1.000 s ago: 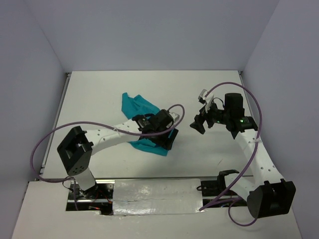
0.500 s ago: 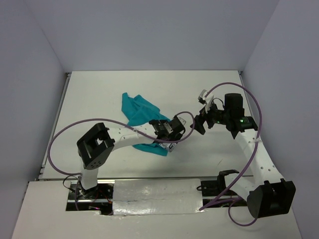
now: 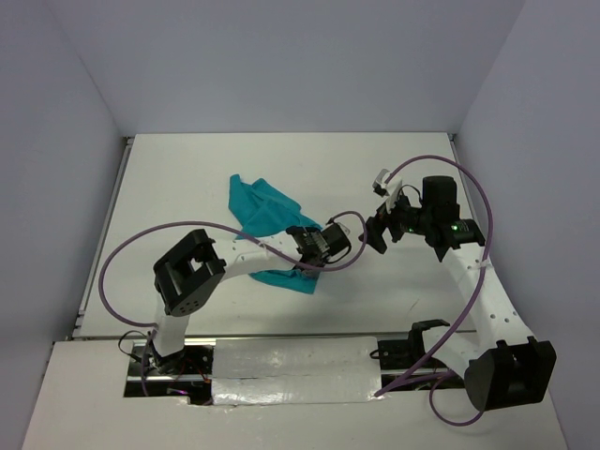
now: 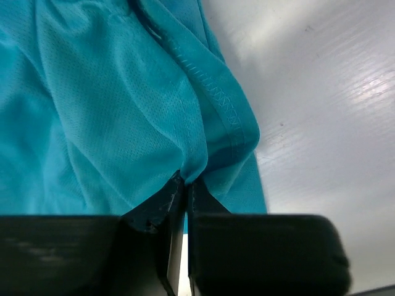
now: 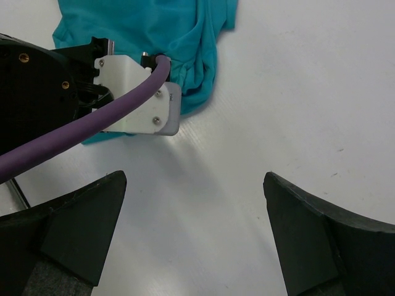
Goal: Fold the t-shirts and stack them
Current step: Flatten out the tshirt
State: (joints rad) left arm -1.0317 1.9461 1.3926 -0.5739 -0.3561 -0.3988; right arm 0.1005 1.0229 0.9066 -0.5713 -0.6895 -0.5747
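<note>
A crumpled teal t-shirt (image 3: 258, 211) lies on the white table (image 3: 187, 178), left of centre. At the shirt's near right edge, my left gripper (image 3: 304, 266) is shut on a raised fold of it. The left wrist view shows its jaws (image 4: 186, 182) pinching a hemmed fold of the teal cloth (image 4: 111, 105) just above the table. My right gripper (image 3: 376, 234) hovers to the right of the shirt, apart from it. In its wrist view it (image 5: 194, 179) stands wide open over bare table, with the shirt (image 5: 176, 31) beyond it.
The left arm's wrist (image 5: 133, 92) and its purple cable (image 5: 80, 129) lie close in front of the right gripper. Purple cables (image 3: 122, 253) loop over both arms. Grey walls close the table at the back and both sides.
The left arm's elbow swung right and its gripper settled at the shirt's near right edge. That gripper closed on a fold of the cloth. The right arm has hardly moved.
</note>
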